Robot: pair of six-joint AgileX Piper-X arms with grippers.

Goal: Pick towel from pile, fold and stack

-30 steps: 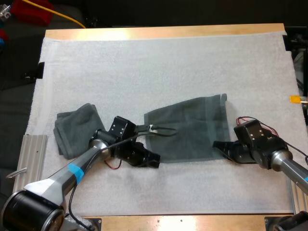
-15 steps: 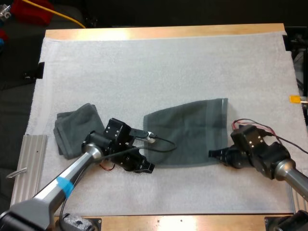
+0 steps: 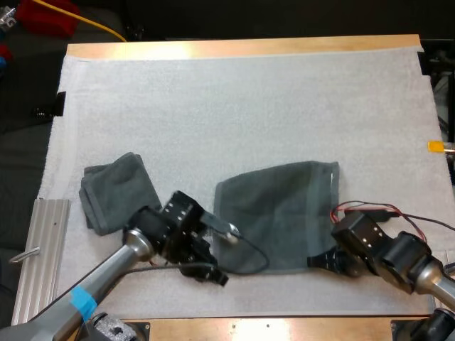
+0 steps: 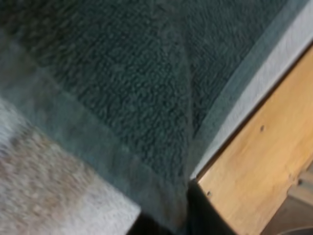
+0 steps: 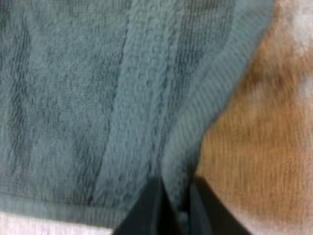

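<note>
Pinching two corners of the towel [image 3: 281, 209]: left hand [image 3: 215, 274] and right hand [image 3: 318, 261] both clamped on its hem, towel spread between and beyond them. Risk: shallow grips slipping, uneven lift skewing fold.

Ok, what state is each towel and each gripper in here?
spread towel: near edge lifted off the white mat, both near corners gripped.
folded towel: folded, lying apart from both grippers.
left gripper: shut on the spread towel's near left corner.
right gripper: shut on its near right corner.
</note>
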